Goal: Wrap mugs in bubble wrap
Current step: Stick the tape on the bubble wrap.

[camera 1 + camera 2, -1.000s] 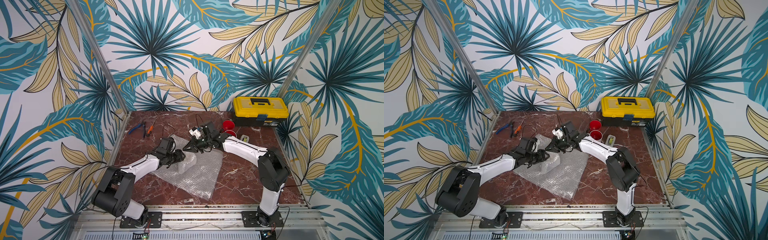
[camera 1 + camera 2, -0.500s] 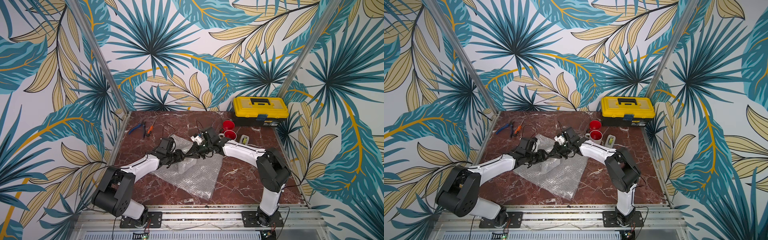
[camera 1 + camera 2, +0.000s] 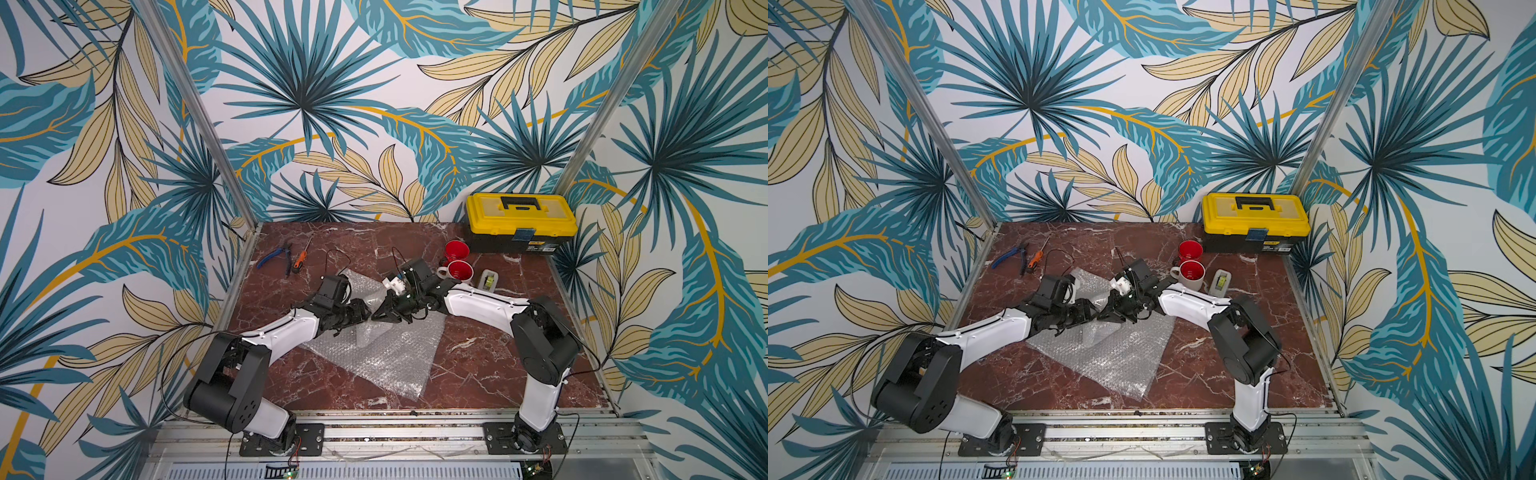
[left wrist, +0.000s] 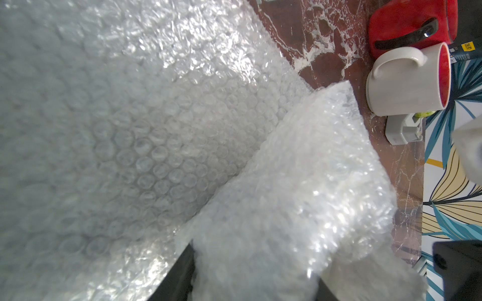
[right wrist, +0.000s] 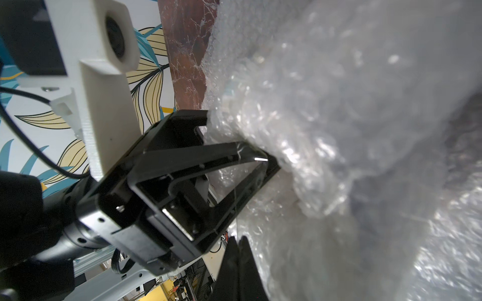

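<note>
A sheet of bubble wrap lies flat mid-table in both top views. My left gripper holds a bubble-wrapped bundle that fills the space between its black fingers; what is inside is hidden. My right gripper is shut, tip to tip with the left one, its fingertips pressed together against the wrap. I cannot tell whether it pinches an edge. A red mug and a white mug with red inside stand at the back right.
A grey tape dispenser sits beside the white mug. A yellow toolbox stands in the back right corner. Blue pliers and an orange screwdriver lie at the back left.
My right gripper has come down and towards me from behind the wrap until it meets the left gripper. The left arm has stayed nearly still with its bundle.
</note>
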Action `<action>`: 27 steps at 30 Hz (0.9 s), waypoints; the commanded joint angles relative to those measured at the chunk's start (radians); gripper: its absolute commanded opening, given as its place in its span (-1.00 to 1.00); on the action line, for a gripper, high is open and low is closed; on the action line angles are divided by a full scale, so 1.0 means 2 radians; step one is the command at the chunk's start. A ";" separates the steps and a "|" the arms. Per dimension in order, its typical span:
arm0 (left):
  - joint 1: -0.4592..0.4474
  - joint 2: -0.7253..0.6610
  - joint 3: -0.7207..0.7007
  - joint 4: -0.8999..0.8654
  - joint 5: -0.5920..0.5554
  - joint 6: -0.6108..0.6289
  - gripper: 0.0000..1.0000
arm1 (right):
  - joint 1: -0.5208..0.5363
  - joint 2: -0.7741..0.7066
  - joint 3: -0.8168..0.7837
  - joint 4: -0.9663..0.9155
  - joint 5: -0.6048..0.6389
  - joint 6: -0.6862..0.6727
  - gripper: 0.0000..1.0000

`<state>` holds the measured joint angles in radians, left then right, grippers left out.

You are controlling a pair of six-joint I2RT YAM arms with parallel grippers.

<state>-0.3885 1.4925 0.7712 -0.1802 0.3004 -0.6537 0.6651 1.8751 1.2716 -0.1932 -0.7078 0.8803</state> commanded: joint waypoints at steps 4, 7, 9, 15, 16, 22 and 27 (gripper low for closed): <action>-0.007 0.014 0.011 -0.012 0.010 0.005 0.02 | 0.007 0.001 -0.006 -0.053 0.049 -0.071 -1.00; -0.007 0.014 0.012 -0.012 0.010 0.005 0.02 | 0.011 -0.003 -0.014 -0.063 0.080 -0.109 -1.00; -0.007 0.014 0.012 -0.011 0.010 0.005 0.02 | 0.013 -0.006 -0.018 -0.068 0.099 -0.131 -1.00; -0.007 0.016 0.014 -0.011 0.010 0.004 0.02 | 0.022 -0.012 -0.028 -0.079 0.147 -0.182 -1.00; -0.007 0.016 0.014 -0.012 0.010 0.004 0.02 | 0.022 -0.011 -0.029 -0.081 0.152 -0.185 -1.00; -0.007 0.017 0.013 -0.011 0.010 0.005 0.02 | 0.023 -0.020 -0.035 -0.060 0.144 -0.183 -0.86; -0.008 0.018 0.013 -0.012 0.010 0.004 0.02 | 0.023 -0.035 -0.016 -0.051 0.140 -0.174 -0.70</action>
<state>-0.3981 1.5055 0.7799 -0.1741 0.3126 -0.6544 0.7143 1.8248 1.2457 -0.2379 -0.4828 0.5442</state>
